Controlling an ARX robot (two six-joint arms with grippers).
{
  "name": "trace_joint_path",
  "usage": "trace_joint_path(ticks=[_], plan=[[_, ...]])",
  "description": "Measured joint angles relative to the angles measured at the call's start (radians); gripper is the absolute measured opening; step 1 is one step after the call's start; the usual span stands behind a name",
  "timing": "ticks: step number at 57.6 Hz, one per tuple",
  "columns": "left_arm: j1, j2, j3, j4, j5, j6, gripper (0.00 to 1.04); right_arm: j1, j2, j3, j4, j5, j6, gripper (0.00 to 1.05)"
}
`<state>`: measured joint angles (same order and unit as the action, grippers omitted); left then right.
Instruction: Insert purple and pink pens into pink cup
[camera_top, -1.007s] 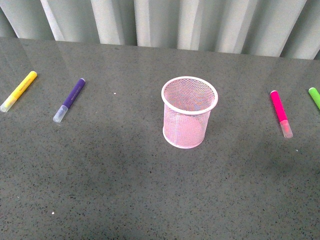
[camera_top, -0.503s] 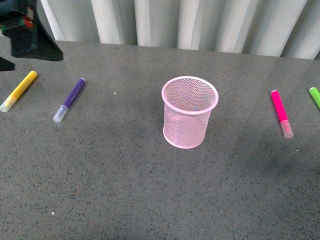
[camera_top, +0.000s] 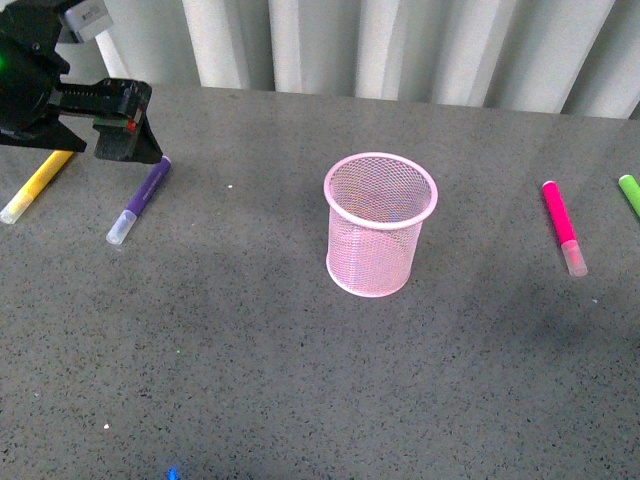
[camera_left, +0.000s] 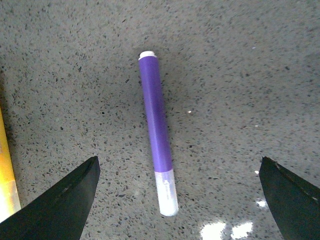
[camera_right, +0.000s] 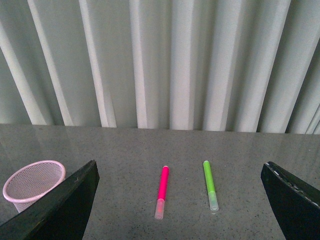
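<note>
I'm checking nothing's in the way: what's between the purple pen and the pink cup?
Only bare grey table with a tiny white speck, seen in the front view, between the purple pen and pink cup.

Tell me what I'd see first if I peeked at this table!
The pale pink mesh cup standing upright in the middle of the grey table grabs the eye first. Next comes the black left gripper, hovering open over the purple pen on the left, with a yellow pen beside it. On the right lie the hot pink pen and a green pen.
</note>
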<state>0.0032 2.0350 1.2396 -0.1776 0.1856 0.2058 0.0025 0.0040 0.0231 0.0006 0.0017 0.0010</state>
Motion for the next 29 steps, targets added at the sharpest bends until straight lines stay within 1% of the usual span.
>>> trace_joint_path(ticks=[17, 29], plan=[[0.003, 0.121, 0.109, -0.046, -0.032, -0.006, 0.98, 0.0, 0.0, 0.0, 0.0, 0.0, 0.0, 0.98], [-0.003, 0.16, 0.143, -0.049, -0.037, -0.018, 0.98, 0.0, 0.0, 0.0, 0.0, 0.0, 0.0, 0.98]])
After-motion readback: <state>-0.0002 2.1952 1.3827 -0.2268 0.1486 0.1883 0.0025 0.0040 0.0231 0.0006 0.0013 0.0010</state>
